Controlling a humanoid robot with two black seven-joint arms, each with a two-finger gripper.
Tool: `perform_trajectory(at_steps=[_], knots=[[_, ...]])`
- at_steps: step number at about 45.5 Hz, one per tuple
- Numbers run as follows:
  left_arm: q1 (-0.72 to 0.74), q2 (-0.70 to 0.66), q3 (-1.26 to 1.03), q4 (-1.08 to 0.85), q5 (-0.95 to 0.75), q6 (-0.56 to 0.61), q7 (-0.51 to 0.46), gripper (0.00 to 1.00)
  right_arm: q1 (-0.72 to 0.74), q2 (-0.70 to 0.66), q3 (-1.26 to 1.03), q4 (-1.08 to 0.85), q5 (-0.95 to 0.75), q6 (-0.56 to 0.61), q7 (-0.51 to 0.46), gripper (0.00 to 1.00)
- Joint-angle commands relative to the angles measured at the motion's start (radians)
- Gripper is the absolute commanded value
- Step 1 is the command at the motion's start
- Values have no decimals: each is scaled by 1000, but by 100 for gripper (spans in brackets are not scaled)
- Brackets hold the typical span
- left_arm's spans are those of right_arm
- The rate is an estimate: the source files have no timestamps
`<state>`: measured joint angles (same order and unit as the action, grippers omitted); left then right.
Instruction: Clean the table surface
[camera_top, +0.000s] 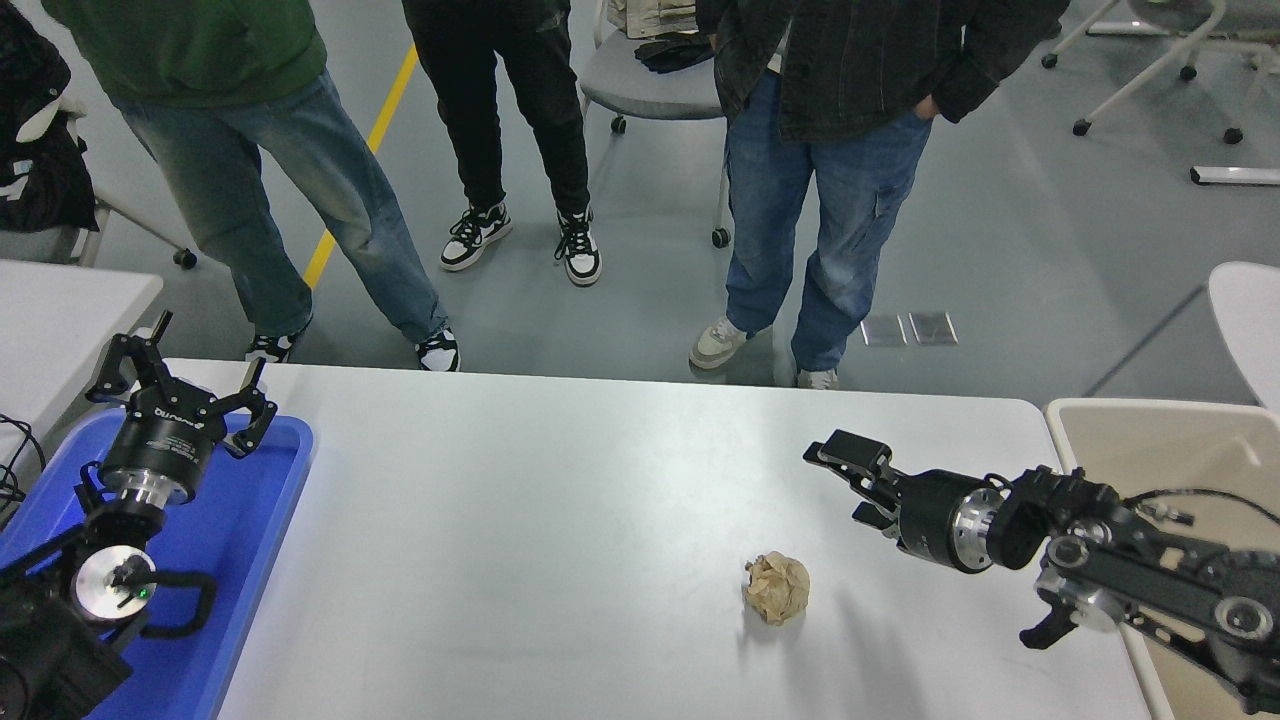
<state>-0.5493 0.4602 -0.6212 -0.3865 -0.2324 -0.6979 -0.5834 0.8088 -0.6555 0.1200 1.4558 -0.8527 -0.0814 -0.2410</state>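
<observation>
The table surface (560, 520) is a wide matte white-grey top filling the lower half of the head view. A crumpled ball of brown paper (777, 588) lies on it, right of centre. My right gripper (845, 480) reaches in from the right, pointing left, open, hovering up and to the right of the paper ball and apart from it. My left gripper (185, 385) is parked at the lower left over the blue tray (255, 540), open and empty.
A beige bin (1160, 440) stands against the table's right end, under my right arm. Three people (830, 200) stand at the far side. A smaller white table (60, 300) is at the left, a grey chair (650, 90) behind.
</observation>
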Motion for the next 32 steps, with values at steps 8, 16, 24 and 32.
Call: perform_trajectory(at_steps=[8, 16, 24, 32], knots=[[0, 0, 0, 0, 1, 0, 0, 100, 357, 106, -370, 21, -117, 94, -83, 100], [0, 0, 0, 0, -1, 0, -1, 100, 458, 220, -499, 18, -284, 107, -90, 100], [-1, 0, 0, 0, -1, 0, -1, 100, 471, 318, -608, -20, -468, 106, -112, 99], [0, 0, 0, 0, -1, 0, -1, 100, 426, 359, -661, -93, -505, 95, -110, 99]])
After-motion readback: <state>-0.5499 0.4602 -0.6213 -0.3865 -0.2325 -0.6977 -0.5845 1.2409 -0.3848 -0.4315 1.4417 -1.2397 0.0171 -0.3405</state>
